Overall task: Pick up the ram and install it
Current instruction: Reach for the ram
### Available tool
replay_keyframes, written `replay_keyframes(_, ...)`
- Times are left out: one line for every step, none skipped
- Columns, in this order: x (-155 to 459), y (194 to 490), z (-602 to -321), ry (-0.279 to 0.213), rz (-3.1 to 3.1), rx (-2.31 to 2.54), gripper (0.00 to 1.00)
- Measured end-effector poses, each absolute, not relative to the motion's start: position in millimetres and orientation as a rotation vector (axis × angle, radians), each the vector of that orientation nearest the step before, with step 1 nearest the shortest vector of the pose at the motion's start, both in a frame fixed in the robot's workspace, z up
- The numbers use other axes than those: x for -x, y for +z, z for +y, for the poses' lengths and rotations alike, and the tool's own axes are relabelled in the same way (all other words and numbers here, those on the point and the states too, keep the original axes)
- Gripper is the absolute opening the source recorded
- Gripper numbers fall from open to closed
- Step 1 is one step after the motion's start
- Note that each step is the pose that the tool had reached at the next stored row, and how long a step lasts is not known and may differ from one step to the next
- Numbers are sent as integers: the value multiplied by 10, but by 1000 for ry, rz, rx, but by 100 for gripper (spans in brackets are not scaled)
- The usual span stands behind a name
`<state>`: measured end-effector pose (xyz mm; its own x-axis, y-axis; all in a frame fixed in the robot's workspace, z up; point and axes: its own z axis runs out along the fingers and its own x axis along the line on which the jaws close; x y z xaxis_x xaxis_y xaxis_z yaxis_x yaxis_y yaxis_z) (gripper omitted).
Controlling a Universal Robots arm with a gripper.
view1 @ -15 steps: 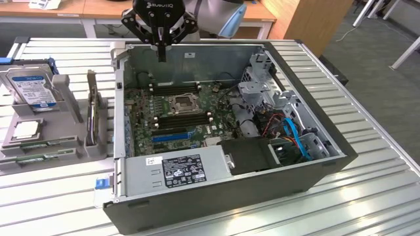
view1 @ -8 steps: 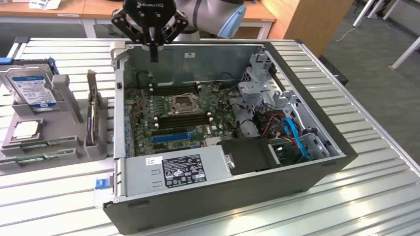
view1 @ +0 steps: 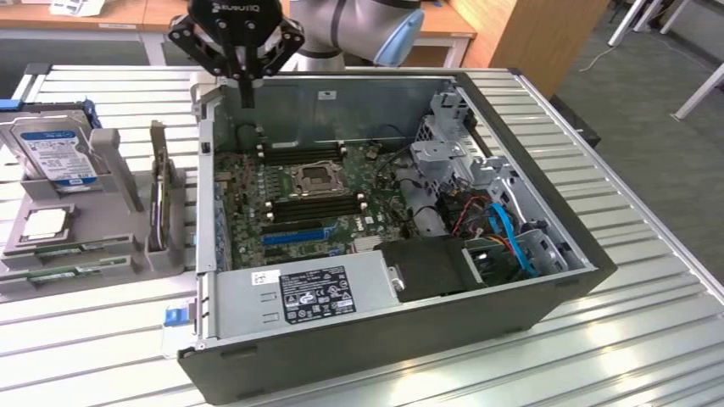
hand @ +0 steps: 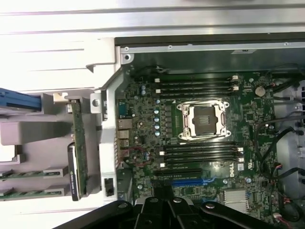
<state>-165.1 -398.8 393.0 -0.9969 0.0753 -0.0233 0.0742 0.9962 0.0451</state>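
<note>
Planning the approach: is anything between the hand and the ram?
Nothing covers the ram sticks lying in the gray holder. The shut hand hangs near the case wall; that wall and an upright card stand between them lower down.

Ram (view1: 70,273) green; motherboard (view1: 297,197) green; claw (view1: 246,95) black; hard drive (view1: 54,153) silver, blue-white label.

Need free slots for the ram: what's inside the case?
The case holds a motherboard with a bare socket and empty ram slots, a power supply and cables. Whatever lies under the power supply is covered.
</note>
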Motion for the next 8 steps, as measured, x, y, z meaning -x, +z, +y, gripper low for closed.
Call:
replay_keyframes(1684,3930,-3988,69,3114,-117,10)
replay_keyframes(1714,3930,-3989,69,3114,-116,10)
replay_keyframes(1743,3929,-3989,69,3114,-116,10)
replay_keyframes(1771,3929,-3989,69,3114,-117,10)
replay_keyframes(1799,3928,-3989,69,3114,-117,10)
replay_keyframes(1826,3928,-3988,69,3114,-117,10)
replay_keyframes(1851,3927,-3988,69,3114,-117,10)
replay_keyframes(1877,3927,-3989,69,3114,-117,10)
